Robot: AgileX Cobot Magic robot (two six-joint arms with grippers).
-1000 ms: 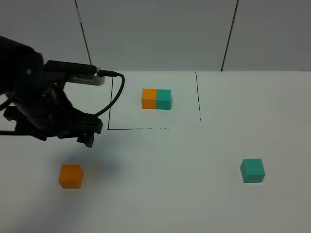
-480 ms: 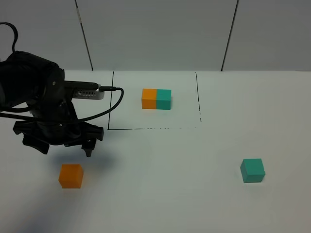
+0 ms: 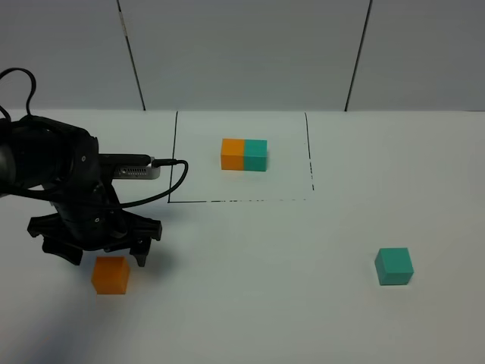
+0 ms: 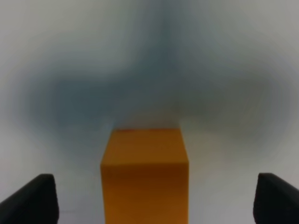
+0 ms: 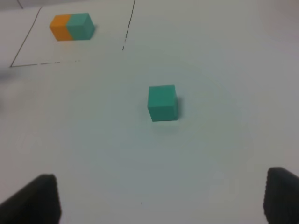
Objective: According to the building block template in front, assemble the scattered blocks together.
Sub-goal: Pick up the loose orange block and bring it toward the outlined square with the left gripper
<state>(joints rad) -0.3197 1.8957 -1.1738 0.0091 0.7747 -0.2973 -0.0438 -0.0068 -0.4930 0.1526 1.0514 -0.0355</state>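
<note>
Left wrist view: the orange cube (image 4: 145,179) sits on the white surface (image 4: 224,140) between the left gripper's (image 3: 106,254) fingers (image 4: 30,200), which are spread wide and clear of its sides. The high camera shows that gripper hanging just over the cube at the front left. The right gripper's (image 5: 159,205) fingers are spread too, with the teal cube (image 5: 162,102) ahead of them, untouched. Farthest back, the orange-teal template (image 3: 244,155) lies inside the drawn square (image 3: 227,201).

Left arm (image 3: 57,171) is cased in bulky matte black. A grey camera bar (image 3: 136,168) is mounted at its 3 o'clock, with a black cable (image 3: 179,171) plugged in. Left gripper (image 4: 159,200) fingertips (image 4: 39,198) are moulded black and blunt.
</note>
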